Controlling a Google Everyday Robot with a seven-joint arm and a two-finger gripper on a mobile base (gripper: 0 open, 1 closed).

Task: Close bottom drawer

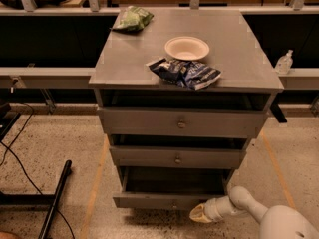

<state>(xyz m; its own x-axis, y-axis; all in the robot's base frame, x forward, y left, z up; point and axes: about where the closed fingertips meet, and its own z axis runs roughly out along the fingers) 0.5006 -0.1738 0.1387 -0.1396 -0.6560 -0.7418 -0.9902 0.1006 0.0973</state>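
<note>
Low down, gripper (199, 214) is hanging near the floor; bottom drawer (169, 201) is standing partly open, front panel just up-left of it. Grip state: closed.

Plain grey wooden cabinet (129, 59); its low bottom drawer (149, 201) grey, darker inside. On cabinet top: cream round bowl (187, 48), blue-and-white printed crinkled packet (185, 72), green bag (132, 19). At cabinet's lower right front: white gripper (197, 214), yellowish tip. Speckled beige floor (50, 143).
</note>
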